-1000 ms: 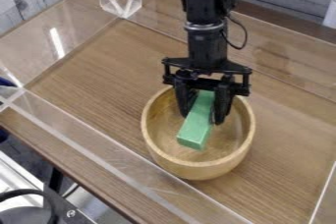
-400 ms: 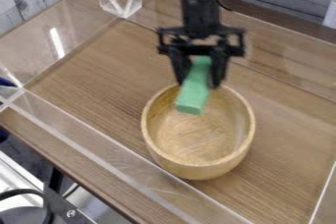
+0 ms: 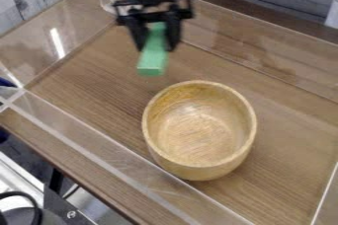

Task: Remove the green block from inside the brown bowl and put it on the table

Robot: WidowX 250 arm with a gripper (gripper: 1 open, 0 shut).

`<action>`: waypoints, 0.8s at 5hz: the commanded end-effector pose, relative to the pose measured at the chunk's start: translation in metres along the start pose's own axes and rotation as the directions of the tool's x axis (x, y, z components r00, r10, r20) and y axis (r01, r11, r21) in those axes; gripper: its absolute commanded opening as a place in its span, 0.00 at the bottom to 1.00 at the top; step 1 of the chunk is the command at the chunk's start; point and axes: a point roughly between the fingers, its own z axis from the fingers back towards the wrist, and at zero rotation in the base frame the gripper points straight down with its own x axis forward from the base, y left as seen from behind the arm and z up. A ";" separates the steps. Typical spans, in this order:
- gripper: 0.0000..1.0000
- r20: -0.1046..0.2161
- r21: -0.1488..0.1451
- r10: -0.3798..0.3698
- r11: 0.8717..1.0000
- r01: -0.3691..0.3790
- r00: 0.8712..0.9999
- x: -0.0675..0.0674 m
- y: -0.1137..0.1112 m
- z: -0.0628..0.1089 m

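The gripper point(image 3: 154, 24) is closed on the green block point(image 3: 154, 50), pinching it near its far end, with the bar jutting out from between the fingers toward the camera, long side nearer level than upright. The block is out of the brown wooden bowl point(image 3: 200, 130), which sits on the near side of the gripper and off toward the picture's right; beneath and around the gripper spreads the wood-grain tabletop point(image 3: 79, 81). From here the likeliest trouble is a slip: the hold looks to be at one end only, so a jolt or an early touch of the free end could swing the bar between the fingers or lever it loose. Letting go too high would drop it hard, and it could topple or bounce, perhaps back toward the bowl if the arm strayed that way. Carrying on too far the other way could bring the arm near the clear acrylic wall point(image 3: 99, 153) or its counterpart beyond. As for pose, the arm reaches in from the top of the picture with the gripper pointing down at the table; the dark linkage is smeared by blur, so its exact tilt and the height of the block cannot be told.
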 end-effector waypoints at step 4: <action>0.00 0.052 0.068 -0.179 0.982 0.175 0.983 0.002 0.008 -0.030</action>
